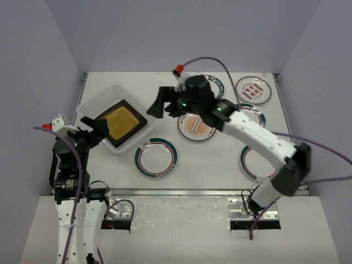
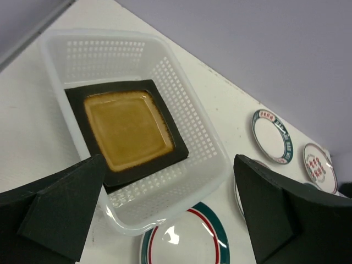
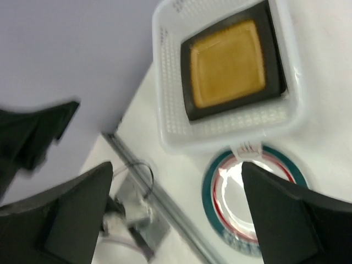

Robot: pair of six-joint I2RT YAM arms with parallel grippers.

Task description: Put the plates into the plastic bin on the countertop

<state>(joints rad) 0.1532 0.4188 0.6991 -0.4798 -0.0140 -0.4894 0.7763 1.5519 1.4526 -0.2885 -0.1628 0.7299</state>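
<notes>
Top external view is showing the countertop [image 1: 220, 181] carrying everything. The right arm [image 1: 258, 137] is stretching across it and covering parts of four of the six round plates lying outside the bin, among them the sunburst plate [image 1: 193, 127]. The plastic bin [image 1: 91, 102] is sitting far left, probably so both arms can reach it. The amber square plate [image 1: 122, 122] is lying flat inside. The nearest round plate [image 1: 156, 158] is lying just beside the bin's near corner.

The right gripper [image 1: 160, 103] is hovering beside the bin, jaws spread and empty, likely free for another plate. The left gripper [image 1: 94, 127] is hanging at the bin's near-left edge, jaws apart and empty.

The left wrist view is revealing the bin's perforated walls. The right wrist view is adding the metal front edge [image 3: 165, 203]. Every view is showing a teal-rimmed plate.
</notes>
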